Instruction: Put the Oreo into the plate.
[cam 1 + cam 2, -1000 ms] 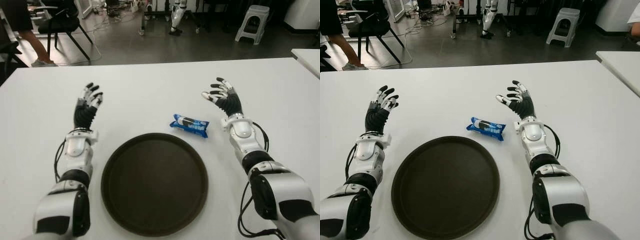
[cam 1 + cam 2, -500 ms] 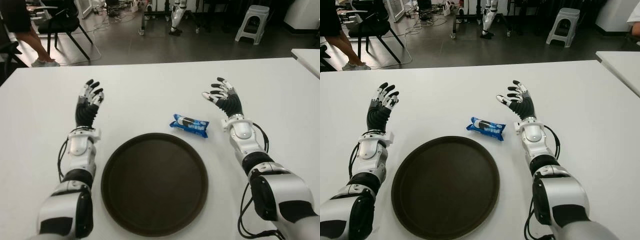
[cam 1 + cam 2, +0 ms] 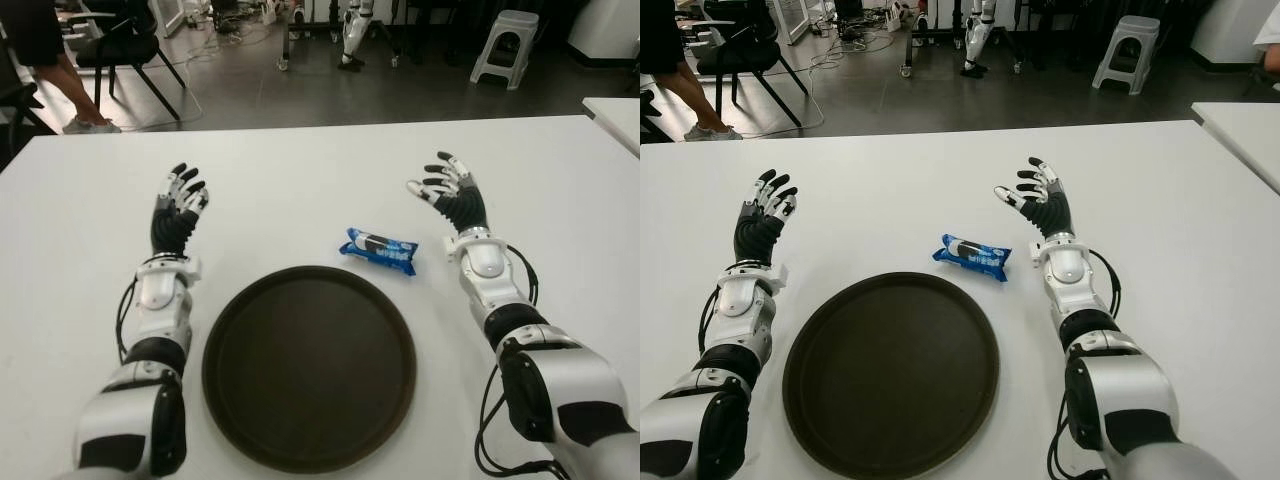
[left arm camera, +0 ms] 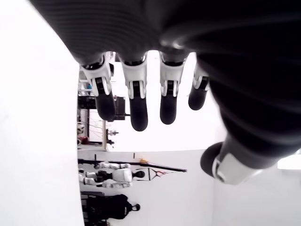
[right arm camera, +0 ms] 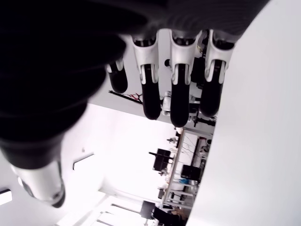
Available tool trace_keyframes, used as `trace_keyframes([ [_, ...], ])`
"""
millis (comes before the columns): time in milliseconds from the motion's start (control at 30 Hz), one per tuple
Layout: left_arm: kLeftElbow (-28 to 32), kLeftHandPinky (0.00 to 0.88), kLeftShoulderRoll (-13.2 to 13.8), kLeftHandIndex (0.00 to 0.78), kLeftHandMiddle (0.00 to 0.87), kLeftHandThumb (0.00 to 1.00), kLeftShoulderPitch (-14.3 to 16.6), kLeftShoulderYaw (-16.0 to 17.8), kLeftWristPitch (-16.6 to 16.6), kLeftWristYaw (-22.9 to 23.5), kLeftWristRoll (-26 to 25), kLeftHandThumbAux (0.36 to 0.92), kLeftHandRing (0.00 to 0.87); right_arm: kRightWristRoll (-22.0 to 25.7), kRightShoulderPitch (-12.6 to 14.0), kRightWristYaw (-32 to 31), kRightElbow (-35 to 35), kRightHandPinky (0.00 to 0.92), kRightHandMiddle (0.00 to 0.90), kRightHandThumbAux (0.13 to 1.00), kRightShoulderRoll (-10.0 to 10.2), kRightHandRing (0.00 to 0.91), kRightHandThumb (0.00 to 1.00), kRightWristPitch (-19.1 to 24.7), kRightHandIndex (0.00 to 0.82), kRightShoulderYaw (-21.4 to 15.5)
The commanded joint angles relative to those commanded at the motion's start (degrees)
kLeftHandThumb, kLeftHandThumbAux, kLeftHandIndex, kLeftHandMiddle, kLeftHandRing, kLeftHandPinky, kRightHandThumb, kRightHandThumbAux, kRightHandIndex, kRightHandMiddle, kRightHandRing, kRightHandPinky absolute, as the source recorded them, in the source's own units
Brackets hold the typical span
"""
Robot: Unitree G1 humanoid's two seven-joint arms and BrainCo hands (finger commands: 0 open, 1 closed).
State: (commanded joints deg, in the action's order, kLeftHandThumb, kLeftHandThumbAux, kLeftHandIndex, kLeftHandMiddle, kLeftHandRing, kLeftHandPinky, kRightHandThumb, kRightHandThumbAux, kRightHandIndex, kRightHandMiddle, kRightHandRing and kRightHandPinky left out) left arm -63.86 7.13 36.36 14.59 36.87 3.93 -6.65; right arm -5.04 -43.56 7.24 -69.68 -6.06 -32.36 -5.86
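A blue Oreo pack (image 3: 379,250) lies flat on the white table (image 3: 300,180), just beyond the far right rim of the round dark brown plate (image 3: 309,366). My right hand (image 3: 447,189) hovers to the right of the pack and a little farther back, fingers spread, holding nothing. On the other side, my left hand (image 3: 178,198) is raised left of the plate, also with spread fingers and an empty palm. Both wrist views show only straight fingers (image 4: 136,103) against the background, with no pack in them.
Beyond the table's far edge is a grey floor with a black chair (image 3: 125,45), a person's legs (image 3: 60,85) at far left and a white stool (image 3: 505,45). A second white table corner (image 3: 615,115) shows at right.
My right hand has lifted slightly and shifted a little to the right. The left hand has barely moved. The Oreo pack and plate stay where they were.
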Motion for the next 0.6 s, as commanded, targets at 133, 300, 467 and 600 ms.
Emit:
trace_keyframes([
  [133,0.36,0.148,-0.17,0.103,0.176,0.058,0.41,-0.07,0.84,-0.68,0.13,0.699,0.162,-0.28,-0.01,0.84,0.72,0.288,0.269,0.634,-0.01,0.274,0.075,0.07,0.164,0.18],
  [300,0.53,0.147,-0.09,0.109,0.183,0.055,0.14,-0.26,1.25,-0.94,0.34,0.690,0.169,-0.73,0.10,1.55,1.67,0.296,0.274,0.648,-0.32,0.279,0.086,-0.42,0.178,0.56],
  [467,0.06,0.163,-0.10,0.108,0.185,0.061,-0.20,-0.28,1.38,-0.46,0.22,0.684,0.172,-2.71,0.53,2.85,3.75,0.299,0.267,0.676,-1.30,0.278,0.091,-1.32,0.176,2.15],
  [600,0.07,0.167,-0.05,0.107,0.185,0.064,-0.33,-0.46,1.24,-0.33,0.38,0.675,0.170,-5.00,0.68,3.68,7.05,0.283,0.255,0.688,-2.42,0.267,0.076,-0.98,0.168,4.09],
])
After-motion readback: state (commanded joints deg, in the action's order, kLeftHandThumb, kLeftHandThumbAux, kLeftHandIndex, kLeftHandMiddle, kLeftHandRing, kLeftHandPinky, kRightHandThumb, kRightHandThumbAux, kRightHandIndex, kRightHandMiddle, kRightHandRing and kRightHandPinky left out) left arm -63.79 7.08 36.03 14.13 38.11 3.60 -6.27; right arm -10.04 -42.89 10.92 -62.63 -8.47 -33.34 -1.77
